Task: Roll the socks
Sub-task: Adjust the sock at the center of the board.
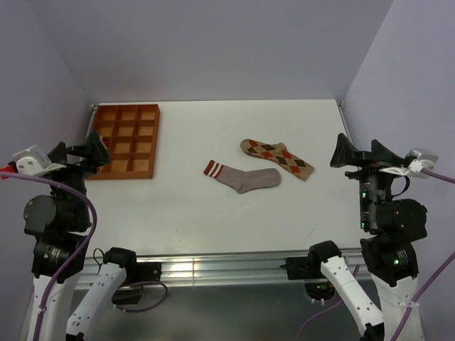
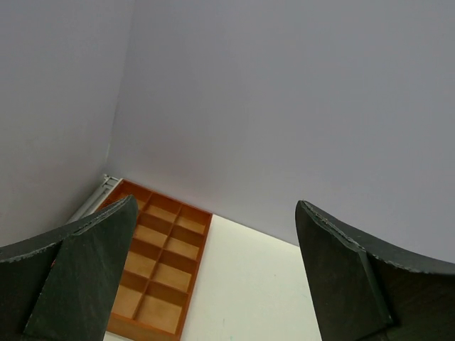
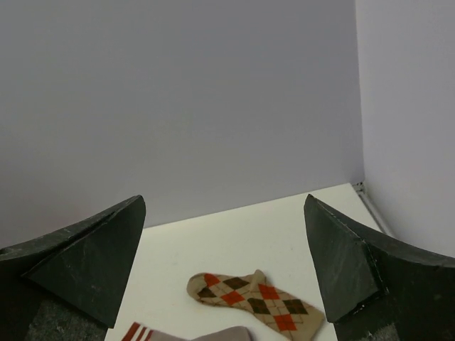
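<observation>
My left tool (image 2: 215,202) spread wide, empty, my right tool (image 3: 225,199) wide, empty, grey sock (image 1: 249,178) just beside argyle sock (image 1: 279,158) on table (image 1: 185,199)

- In the right wrist view, the grey-brown sock (image 3: 213,334) is cut off by the bottom edge; only its cuff and a sliver are shown.
- In the left wrist view, the tray (image 2: 167,263) is partly hidden behind a finger (image 2: 85,273) of the left hand (image 2: 215,206) and clipped below.
- From above, the tray's left edge is covered by that hand.
</observation>
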Available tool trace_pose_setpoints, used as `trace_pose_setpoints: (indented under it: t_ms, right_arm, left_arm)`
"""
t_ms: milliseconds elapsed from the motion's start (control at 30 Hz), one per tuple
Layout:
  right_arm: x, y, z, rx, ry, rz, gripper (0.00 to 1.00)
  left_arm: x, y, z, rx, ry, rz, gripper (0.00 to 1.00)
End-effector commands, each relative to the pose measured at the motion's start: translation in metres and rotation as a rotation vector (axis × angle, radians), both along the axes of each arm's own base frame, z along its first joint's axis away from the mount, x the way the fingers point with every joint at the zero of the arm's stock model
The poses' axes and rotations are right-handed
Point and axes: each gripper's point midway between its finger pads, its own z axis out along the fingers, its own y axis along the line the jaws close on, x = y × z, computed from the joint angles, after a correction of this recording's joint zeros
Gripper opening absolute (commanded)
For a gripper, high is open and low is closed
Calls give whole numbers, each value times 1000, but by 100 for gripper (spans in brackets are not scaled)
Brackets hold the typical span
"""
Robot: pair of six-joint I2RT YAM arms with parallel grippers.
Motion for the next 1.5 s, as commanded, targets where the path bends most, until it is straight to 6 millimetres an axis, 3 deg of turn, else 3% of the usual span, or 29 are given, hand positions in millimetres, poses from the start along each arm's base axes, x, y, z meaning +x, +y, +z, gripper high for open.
trace_pose_setpoints:
  t_ms: [0, 167, 367, 533, 633, 667, 767, 1067, 1167, 1467]
  right_arm:
    - [25, 22, -9, 29, 61, 88, 100]
    - [54, 44, -36, 117, 192, 160, 100]
    - [98, 75, -80, 172, 384, 241, 100]
    - [144, 98, -141, 221, 615, 254, 100]
    - [165, 111, -182, 244, 748, 252, 100]
    - [173, 114, -205, 240, 818, 232, 100]
    - [185, 123, -241, 230, 914, 191, 99]
    - [188, 167, -329, 210, 1135, 155, 90]
    - [186, 169, -355, 231, 1190, 128, 88]
    - [180, 171, -395, 240, 1275, 100, 86]
  left_arm:
    - [17, -18, -7, -5, 15, -79, 99]
    - [46, -45, -37, -4, 115, -196, 99]
    - [76, -89, -87, -19, 278, -391, 99]
    - [89, -124, -125, -6, 399, -564, 100]
    - [96, -136, -142, 12, 470, -613, 99]
    - [99, -140, -152, 17, 510, -624, 100]
    - [102, -144, -165, 41, 545, -642, 99]
    - [101, -146, -179, 56, 562, -653, 99]
    - [99, -146, -181, 58, 564, -655, 100]
    - [99, -146, -182, 56, 567, -655, 100]
